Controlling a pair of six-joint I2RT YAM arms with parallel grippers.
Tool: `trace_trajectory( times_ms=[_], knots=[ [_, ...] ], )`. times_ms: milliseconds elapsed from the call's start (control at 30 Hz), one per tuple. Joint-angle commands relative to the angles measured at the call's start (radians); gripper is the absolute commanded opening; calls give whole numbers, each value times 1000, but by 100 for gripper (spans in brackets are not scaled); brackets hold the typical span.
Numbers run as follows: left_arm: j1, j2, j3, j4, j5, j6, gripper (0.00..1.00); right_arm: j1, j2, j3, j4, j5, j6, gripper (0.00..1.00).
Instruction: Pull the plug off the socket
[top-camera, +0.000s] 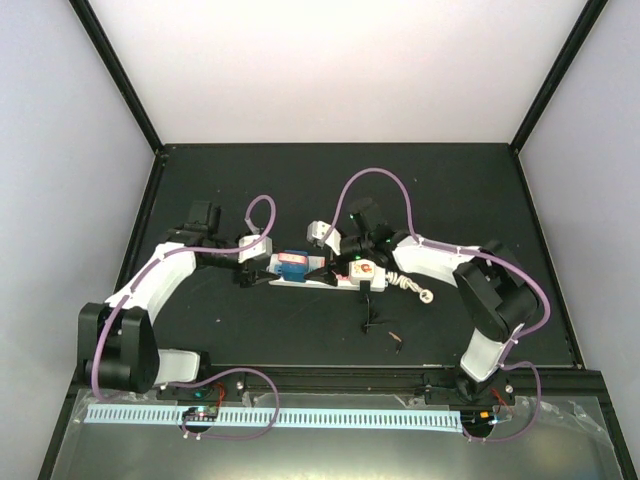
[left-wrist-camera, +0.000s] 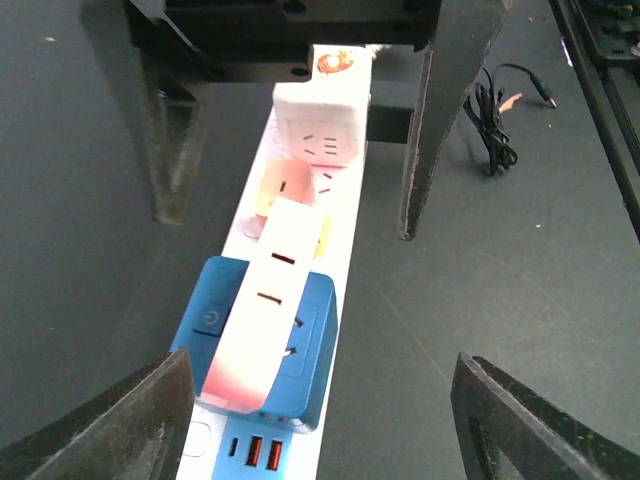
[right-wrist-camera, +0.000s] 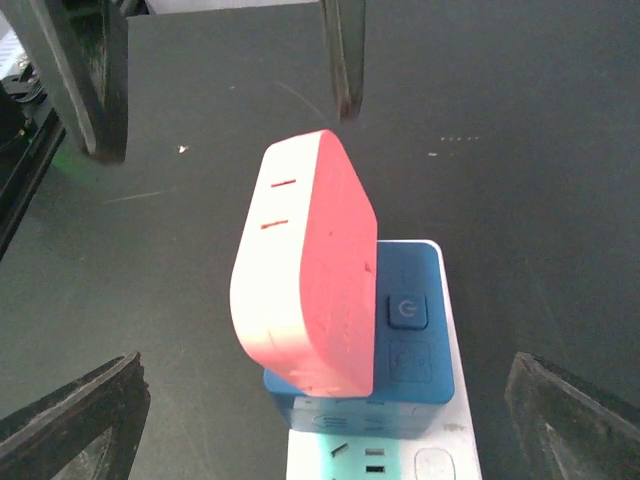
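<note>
Top view: white power strip (top-camera: 325, 277) lies across the dark table (top-camera: 250, 190), just below centre frame, with a blue adapter (top-camera: 284, 264) on its left end. Left gripper (top-camera: 256, 268) sits at the strip's left end and right gripper (top-camera: 336, 260) over its middle, the 2 facing each other. Bundled white cord (top-camera: 410, 288) at the strip's right end; loose black cable (top-camera: 371, 318) just below the strip. Left wrist view: strip runs from bottom centre up to top centre. Pink plug (left-wrist-camera: 268, 310) leans tilted on the blue adapter in the lower middle; cannot tell if its pins are seated. White cube adapter (left-wrist-camera: 318, 125) sits further up the strip. Left gripper's 2 fingers (left-wrist-camera: 130, 420) are in the bottom corners, spread wide either side of the strip, gripping nothing. Right gripper's fingers hang at the top, also apart. Right wrist view: pink plug at centre frame, tilted left on the blue adapter, strip at bottom centre. Right gripper's 2 fingers (right-wrist-camera: 70, 430) are in the bottom corners, wide apart, holding nothing, clear of the plug.
</note>
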Motion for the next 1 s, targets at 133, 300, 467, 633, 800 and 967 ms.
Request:
trace_trajectory(
  times_ms=[133, 300, 467, 633, 800, 967],
  knots=[
    [-61, 22, 8, 115, -51, 43, 68, 32, 52, -33, 241, 53, 52, 100],
    [-69, 7, -12, 194, -68, 10, 65, 35, 92, -18, 243, 32, 40, 100],
    [-77, 13, -13, 175, -65, 61, 62, 41, 100, -32, 265, 42, 44, 98],
    [-78, 3, -43, 142, -63, 166, 71, 41, 97, -28, 268, 34, 64, 97],
    [-88, -5, -74, 151, -98, 221, 76, 41, 102, -3, 240, 15, 72, 96],
    [-108, -5, -101, 219, -142, 214, 76, 39, 101, 9, 219, 0, 74, 94]
  ],
)
